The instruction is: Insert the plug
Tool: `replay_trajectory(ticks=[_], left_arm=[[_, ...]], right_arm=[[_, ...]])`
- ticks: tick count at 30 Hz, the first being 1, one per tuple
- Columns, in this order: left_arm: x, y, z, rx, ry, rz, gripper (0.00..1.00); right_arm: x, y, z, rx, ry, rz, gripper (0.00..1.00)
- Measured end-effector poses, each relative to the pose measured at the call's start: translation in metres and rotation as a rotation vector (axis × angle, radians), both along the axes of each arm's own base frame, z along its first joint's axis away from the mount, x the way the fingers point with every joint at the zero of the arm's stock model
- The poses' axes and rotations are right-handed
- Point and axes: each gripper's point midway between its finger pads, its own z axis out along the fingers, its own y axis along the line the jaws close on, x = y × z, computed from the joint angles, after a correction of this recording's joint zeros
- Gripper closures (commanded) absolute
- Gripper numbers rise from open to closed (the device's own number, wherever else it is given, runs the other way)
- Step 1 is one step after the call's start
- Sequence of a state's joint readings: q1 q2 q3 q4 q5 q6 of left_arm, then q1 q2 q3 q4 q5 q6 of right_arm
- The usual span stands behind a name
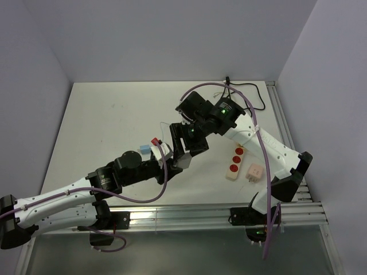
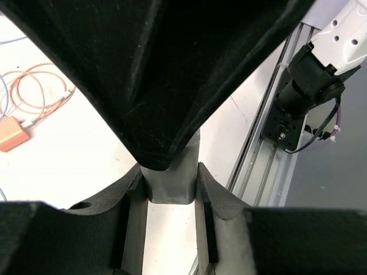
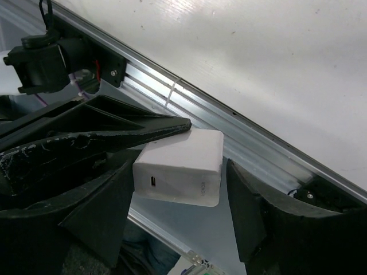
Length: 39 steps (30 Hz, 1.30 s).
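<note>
Plug (image 3: 183, 157), a white adapter block, hangs above the table clamped in your left gripper (image 2: 170, 184), with your right gripper (image 3: 179, 192) straddling it, jaws parted and not gripping, so carrying it to the power strip (image 1: 235, 161) and insertion remain.

On the white table (image 1: 114, 114), a small blue block (image 1: 144, 148) sits just beside a red piece (image 1: 153, 141) left of centre, a black cable (image 1: 252, 91) trails at upper right, aluminium rails (image 1: 189, 215) cross the bottom, and the left wrist view shows a coiled orange cable (image 2: 26, 86) at left.
</note>
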<state>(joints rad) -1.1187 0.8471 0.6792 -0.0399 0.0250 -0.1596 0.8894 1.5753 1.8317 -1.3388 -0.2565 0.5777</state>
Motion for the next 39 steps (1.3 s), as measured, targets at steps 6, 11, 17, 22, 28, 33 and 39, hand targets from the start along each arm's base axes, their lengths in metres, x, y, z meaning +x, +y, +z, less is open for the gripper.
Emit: replay_trajectory(ticks=[6,11,17,22,28,33,39], left_arm=[[0.001,-0.001,-0.005,0.018,-0.001,0.002,1.00],[0.006,0.001,-0.005,0.023,-0.009,0.033,1.00],[0.008,0.001,-0.006,0.029,-0.011,0.046,1.00],[0.008,0.001,-0.007,0.031,-0.011,0.046,1.00],[0.007,0.001,-0.006,0.035,-0.017,0.046,1.00],[0.006,0.001,-0.006,0.038,-0.020,0.045,1.00],[0.004,-0.001,-0.006,0.044,-0.028,0.041,1.00]], right_arm=[[0.000,-0.002,-0.003,-0.013,-0.002,-0.004,0.26],[0.001,-0.005,-0.005,-0.027,-0.006,-0.002,0.21],[0.001,-0.005,-0.005,-0.028,-0.009,-0.001,0.20],[0.001,-0.005,-0.005,-0.028,-0.010,0.003,0.20],[-0.002,-0.004,-0.004,-0.018,0.002,0.011,0.27],[-0.004,-0.003,-0.005,-0.015,0.017,0.019,0.30],[-0.009,-0.003,-0.008,-0.012,0.042,0.031,0.31]])
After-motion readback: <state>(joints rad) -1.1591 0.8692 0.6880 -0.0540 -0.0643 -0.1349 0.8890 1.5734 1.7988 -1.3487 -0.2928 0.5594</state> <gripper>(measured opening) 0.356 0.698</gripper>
